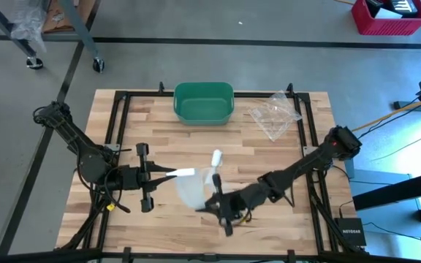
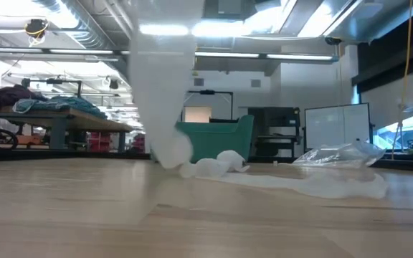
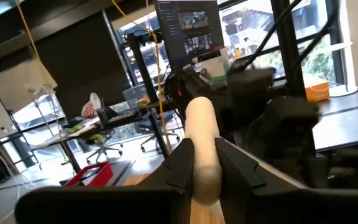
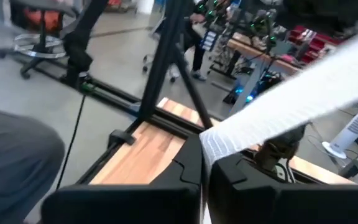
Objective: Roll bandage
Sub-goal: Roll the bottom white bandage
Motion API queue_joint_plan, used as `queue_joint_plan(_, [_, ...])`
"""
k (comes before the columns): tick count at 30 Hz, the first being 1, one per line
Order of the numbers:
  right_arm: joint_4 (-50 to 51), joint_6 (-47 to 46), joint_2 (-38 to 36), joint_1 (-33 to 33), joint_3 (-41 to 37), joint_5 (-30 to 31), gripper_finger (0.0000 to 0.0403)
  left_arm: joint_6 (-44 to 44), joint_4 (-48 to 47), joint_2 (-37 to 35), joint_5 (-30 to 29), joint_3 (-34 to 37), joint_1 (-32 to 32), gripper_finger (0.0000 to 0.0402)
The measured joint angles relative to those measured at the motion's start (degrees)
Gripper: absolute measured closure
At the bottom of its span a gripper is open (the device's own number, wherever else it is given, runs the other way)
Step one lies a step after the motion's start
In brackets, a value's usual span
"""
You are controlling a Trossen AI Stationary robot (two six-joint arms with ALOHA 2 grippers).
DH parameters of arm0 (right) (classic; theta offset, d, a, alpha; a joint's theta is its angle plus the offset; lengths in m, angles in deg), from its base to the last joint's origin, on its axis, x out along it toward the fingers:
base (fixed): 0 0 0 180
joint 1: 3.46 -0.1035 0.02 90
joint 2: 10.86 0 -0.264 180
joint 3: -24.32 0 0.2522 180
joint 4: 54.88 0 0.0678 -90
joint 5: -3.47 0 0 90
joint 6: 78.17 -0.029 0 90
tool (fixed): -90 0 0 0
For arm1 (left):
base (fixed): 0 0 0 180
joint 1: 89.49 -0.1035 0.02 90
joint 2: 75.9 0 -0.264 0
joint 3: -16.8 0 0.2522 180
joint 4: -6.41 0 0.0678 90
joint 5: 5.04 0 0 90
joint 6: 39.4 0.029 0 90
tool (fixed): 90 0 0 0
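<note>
Roughly at the centre of the high view, a little below the middle, the bandage (image 1: 194,183) hangs as a pale, partly unrolled strip between the two arms, above the wooden counter (image 1: 152,124). Its rolled end (image 3: 201,146) sits clamped between the fingers of the left end effector (image 1: 168,174), which shows at centre-left of the high view; in the left wrist view the white roll stands up between the two dark fingers (image 3: 178,168) at the lower middle of the frame. The strip is pinched partway along in the right end effector (image 1: 212,207), low and just right of centre in the high view — in the right wrist view its fingers are drawn together on the woven strip, which runs away toward the upper right of that frame. In the low view the strip (image 2: 165,79) drops from the top of the frame, left of centre, down to a loose heap of fabric on the counter; it is probably the same bandage, though the arms are out of that frame.

Farther off, a green bin (image 1: 204,102) stands at the upper middle of the counter, and a clear plastic bag (image 1: 275,114) lies to its right — well apart from the bandage.
</note>
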Motion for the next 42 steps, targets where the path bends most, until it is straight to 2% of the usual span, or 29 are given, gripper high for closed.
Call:
queue_joint_plan(7, [11.8,1.3,-0.1,-3.6,9.7,1.2,0.0391,1.4,0.3,0.6,-1.9,0.0,-0.4,0.0362])
queue_joint_plan(11, [13.6,1.4,-0.1,-3.7,12.1,0.9,0.0394,1.7,0.3,2.7,-1.9,0.0,-2.0,0.0373])
queue_joint_plan(19, [14.4,1.9,-0.1,-4.1,15.7,-0.1,0.0393,4.7,-2.0,6.4,-4.7,0.0,-3.9,0.0366])
queue_joint_plan(27, [21.2,4.9,-0.1,-4.3,24.3,2.3,0.0396,5.5,-3.2,8.6,-4.8,0.0,-3.7,0.0366])
queue_joint_plan(33, [24.9,6.1,-0.1,-2.4,30.5,6.2,0.039,5.9,-3.1,10.5,-4.8,0.0,-3.6,0.037])
queue_joint_plan(42, [24.7,5.1,0.0,4.1,33.6,6.7,0.0387,2.7,-3.2,11.3,-5.1,0.0,-3.1,0.0365])
